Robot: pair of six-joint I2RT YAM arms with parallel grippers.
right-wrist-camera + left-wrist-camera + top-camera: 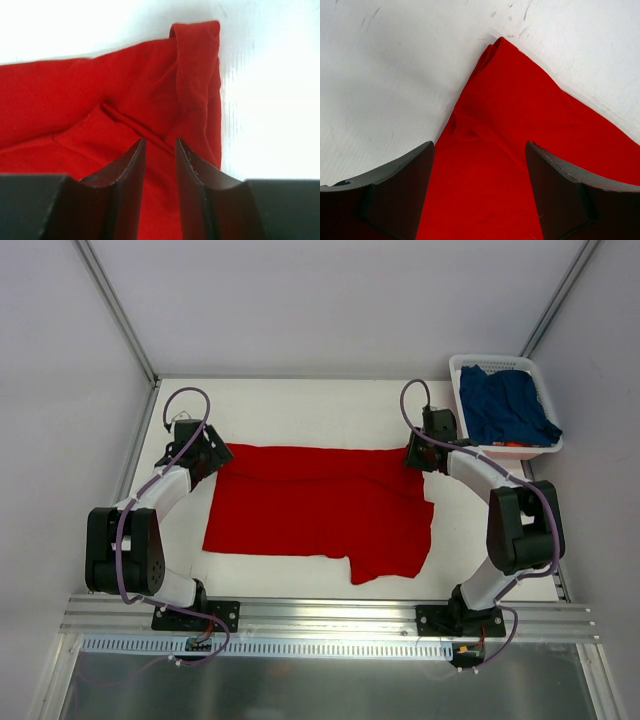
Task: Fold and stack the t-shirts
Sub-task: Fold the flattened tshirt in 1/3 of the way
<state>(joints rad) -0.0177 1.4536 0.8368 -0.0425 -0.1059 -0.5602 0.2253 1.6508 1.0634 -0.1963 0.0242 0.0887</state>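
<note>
The red t-shirt [320, 505] lies spread flat on the white surface [300, 410] in the middle of the top view. Its long axis runs left to right across the frame. The upper edge is fairly straight. The lower edge is stepped: a narrower flap at the lower right reaches down toward the bottom of the frame. Soft creases cross the upper half. I cannot tell from these views which end is the neck.

The left arm [150, 510] reaches to the shirt's upper left corner. In the left wrist view the left jaws stand wide apart, one in each lower corner of the frame. The red t-shirt [520, 130] runs up between them, narrowing to a bunched tip at upper centre. Neither jaw visibly presses the cloth.

The right arm [500, 490] reaches to the shirt's upper right corner. In the right wrist view the right jaws stand close together with only a narrow gap. The red t-shirt [100, 95] fills the left and centre of that frame. A raised seam runs diagonally into the gap, and a folded-over corner points to the top of the frame. Whether the jaws already pinch the cloth cannot be told.

The navy t-shirt [505, 405] lies crumpled in the white basket [497, 359] at the upper right of the top view, well apart from the red one.
</note>
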